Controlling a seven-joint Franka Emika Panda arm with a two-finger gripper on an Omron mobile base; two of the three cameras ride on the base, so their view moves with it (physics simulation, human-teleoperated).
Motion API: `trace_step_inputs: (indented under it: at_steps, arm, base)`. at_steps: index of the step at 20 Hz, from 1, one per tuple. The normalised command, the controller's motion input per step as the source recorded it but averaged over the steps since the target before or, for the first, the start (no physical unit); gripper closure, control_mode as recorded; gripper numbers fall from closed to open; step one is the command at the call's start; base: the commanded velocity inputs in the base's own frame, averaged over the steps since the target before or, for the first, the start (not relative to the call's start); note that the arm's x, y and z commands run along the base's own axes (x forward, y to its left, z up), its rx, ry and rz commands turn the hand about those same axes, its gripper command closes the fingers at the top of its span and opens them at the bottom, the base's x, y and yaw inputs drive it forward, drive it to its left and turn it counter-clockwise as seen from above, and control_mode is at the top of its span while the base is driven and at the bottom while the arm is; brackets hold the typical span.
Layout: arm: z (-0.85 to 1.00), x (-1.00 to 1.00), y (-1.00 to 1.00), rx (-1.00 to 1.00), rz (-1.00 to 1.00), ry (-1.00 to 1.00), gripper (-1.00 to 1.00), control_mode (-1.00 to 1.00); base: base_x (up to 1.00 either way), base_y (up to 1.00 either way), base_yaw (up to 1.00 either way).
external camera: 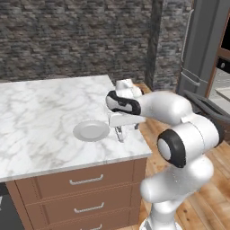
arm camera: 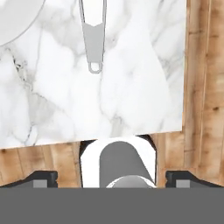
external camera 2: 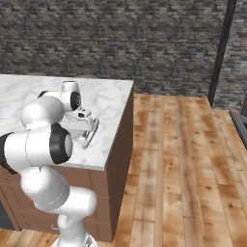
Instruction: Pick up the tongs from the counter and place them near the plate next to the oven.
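Observation:
The silver-grey tongs (arm camera: pixel 93 35) lie flat on a marble top over drawers (external camera: pixel 40 112), their looped joined end pointing toward its front edge. They rest just right of the light-grey plate (external camera: pixel 91 130), close to its rim but apart from it. The tongs (external camera: pixel 119 134) also lie near the top's right edge (external camera 2: pixel 90 135). My gripper (external camera: pixel 118 127) hangs just above them, open, with nothing between its fingers (arm camera: pixel 112 178). The plate's rim shows in the hand view's upper left corner (arm camera: pixel 17 17). What looks like the oven (external camera: pixel 226 27) shows dark at the far upper right. The counter is in view.
The marble top ends a short way right of the tongs, with wood floor (external camera 2: pixel 183 159) beyond. A tall grey appliance (external camera: pixel 202 45) and a dark lowered door (external camera: pixel 204 105) stand to the right. A brick wall (external camera: pixel 67 36) runs behind.

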Motion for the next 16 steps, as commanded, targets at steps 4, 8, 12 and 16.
trace_step_inputs:
  at_steps: [4, 8, 12, 16]
  arm:
    - [0.54, -1.0, -0.55, 0.24, -0.01, -0.05, -1.0, -1.0]
    - [0.5, -1.0, -0.38, 0.16, 0.0, -0.13, -1.0, -1.0]
    - [0.45, -1.0, -0.11, 0.04, 0.0, -0.28, -1.0, -1.0]
    - [0.56, -1.0, 0.0, 0.0, 0.0, -0.26, -1.0, -1.0]
  base:
    - [0.0, 0.0, 0.0]
    - [0.0, 0.0, 0.0]
    - [0.0, 0.0, 0.0]
    - [0.0, 0.0, 0.0]
